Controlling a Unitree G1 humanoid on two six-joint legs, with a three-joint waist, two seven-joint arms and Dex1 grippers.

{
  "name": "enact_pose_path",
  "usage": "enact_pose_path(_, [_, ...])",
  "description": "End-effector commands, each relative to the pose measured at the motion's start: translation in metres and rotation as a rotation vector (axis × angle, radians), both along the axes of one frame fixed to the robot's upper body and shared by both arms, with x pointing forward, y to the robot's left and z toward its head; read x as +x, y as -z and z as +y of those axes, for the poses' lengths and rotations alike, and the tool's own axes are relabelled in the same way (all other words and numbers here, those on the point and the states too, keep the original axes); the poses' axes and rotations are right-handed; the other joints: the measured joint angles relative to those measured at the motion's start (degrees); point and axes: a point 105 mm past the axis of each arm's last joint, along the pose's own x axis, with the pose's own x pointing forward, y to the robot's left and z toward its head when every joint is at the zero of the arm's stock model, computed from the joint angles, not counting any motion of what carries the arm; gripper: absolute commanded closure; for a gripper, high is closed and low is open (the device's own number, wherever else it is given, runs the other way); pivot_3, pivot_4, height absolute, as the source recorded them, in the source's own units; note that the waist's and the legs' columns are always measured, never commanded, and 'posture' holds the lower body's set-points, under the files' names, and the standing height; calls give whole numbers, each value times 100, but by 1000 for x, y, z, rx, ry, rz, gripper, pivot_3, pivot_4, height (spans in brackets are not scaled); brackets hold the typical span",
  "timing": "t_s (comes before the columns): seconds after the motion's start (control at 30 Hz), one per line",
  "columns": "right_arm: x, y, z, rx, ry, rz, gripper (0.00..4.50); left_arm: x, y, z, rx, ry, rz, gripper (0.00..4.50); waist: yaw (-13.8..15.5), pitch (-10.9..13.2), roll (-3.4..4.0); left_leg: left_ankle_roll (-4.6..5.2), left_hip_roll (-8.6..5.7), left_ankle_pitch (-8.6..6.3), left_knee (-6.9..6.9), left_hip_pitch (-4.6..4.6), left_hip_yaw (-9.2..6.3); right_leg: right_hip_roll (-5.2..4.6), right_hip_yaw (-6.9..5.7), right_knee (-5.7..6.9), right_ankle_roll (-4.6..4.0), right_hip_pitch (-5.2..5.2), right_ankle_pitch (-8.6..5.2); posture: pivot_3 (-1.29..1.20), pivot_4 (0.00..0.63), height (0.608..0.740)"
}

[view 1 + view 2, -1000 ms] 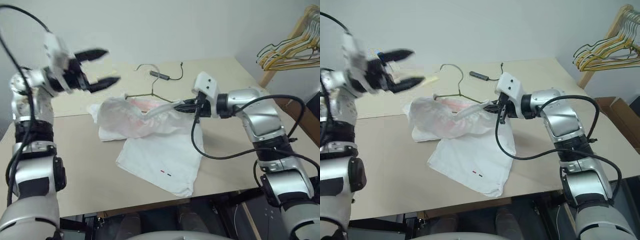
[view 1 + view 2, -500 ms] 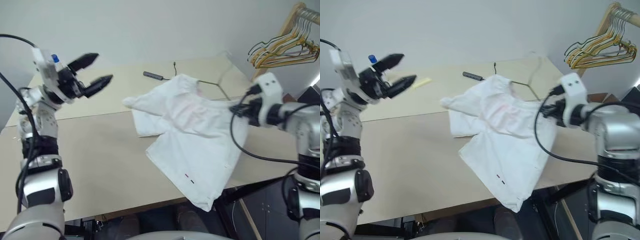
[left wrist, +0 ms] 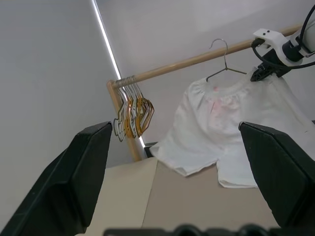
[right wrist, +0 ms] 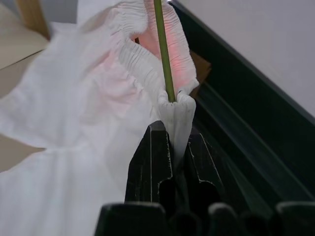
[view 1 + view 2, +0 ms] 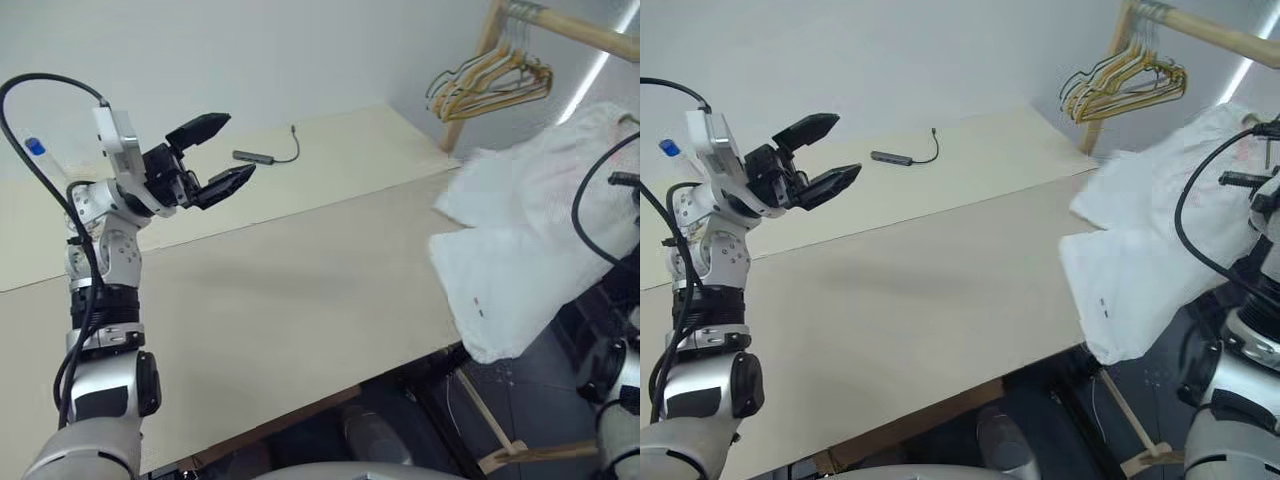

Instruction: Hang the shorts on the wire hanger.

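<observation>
The white shorts (image 5: 520, 250) hang past the table's right edge, draped over the thin olive wire hanger (image 4: 165, 54). My right gripper (image 4: 172, 130) is shut on the gathered waistband and on the wire running through it. In the left wrist view the hanger (image 3: 224, 69) carries the shorts (image 3: 216, 118) just below the wooden rail (image 3: 197, 59), with the right gripper (image 3: 261, 73) at one shoulder. Whether the hook rests on the rail I cannot tell. My left gripper (image 5: 238, 145) is open and holds nothing, raised over the table's left side.
A bundle of yellow and dark hangers (image 5: 495, 80) hangs at the near end of the rail, by its wooden post (image 5: 470, 75). A black cable with a small adapter (image 5: 262, 157) lies at the back of the beige table (image 5: 300, 300).
The view has swung to the right. My right gripper has carried the shorts and hanger off the table, rightward and up toward the rail, turning its wrist. The left gripper stays open, sinking slightly.
</observation>
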Motion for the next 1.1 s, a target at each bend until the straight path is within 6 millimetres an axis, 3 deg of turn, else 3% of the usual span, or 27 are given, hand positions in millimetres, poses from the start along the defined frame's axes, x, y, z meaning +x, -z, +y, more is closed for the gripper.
enact_pose_path(0.03, [3, -30, -1, -25, 93, -157, 4500, -7, -16, 3, -24, 0, -58, 33, -56, -2, 10, 0, 0, 0, -3, 6, 0, 0, 0, -4, 12, 9, -7, -228, 0, 740])
enact_pose_path(0.13, [11, -27, -6, 33, 156, -195, 4500, -15, -13, 1, -10, 26, -57, 33, -82, -2, 13, 0, 0, 0, -8, 8, -6, 0, -5, -11, 10, 17, -6, -215, 0, 740])
enact_pose_path(0.33, [15, -25, -38, 170, 329, -344, 4500, -19, -4, 1, 30, -1, -39, 33, -17, 2, 18, 0, -11, 0, -8, 7, -12, -12, -6, -21, -4, 16, 3, -200, 0, 740])
enact_pose_path(0.5, [20, -20, -50, 190, 392, -316, 4500, -21, -1, 4, 66, -17, -35, 33, 31, 5, 23, 0, -12, 0, -10, 7, -9, -10, -3, -21, -3, 21, 2, -190, 0, 740])
enact_pose_path(0.67, [28, -9, -54, 268, 407, -246, 4500, -25, -1, 0, 70, 7, -43, 33, 33, 5, 31, 1, -12, 0, -17, 7, -3, -10, 4, -23, -3, 22, 1, -182, 0, 740])
enact_pose_path(0.87, [34, 0, -51, 244, 422, -151, 4500, -31, -1, -2, 50, 39, -54, 33, 40, 5, 31, 1, -11, 0, -21, 9, -1, -8, 7, -26, -2, 23, 1, -174, 0, 740])
enact_pose_path(1.07, [36, 10, -46, 95, 414, -27, 4500, -40, -2, -4, 28, 83, -57, 33, 53, 5, 31, 1, -11, 0, -23, 10, 1, -6, 12, -27, -1, 24, 0, -158, 0, 740])
enact_pose_path(1.1, [36, 10, -46, 85, 422, -27, 4168, -40, -1, -4, 27, 80, -56, 6, 65, 5, 31, 1, -11, 0, -24, 10, 1, -6, 11, -28, -1, 24, 0, -154, 0, 740])
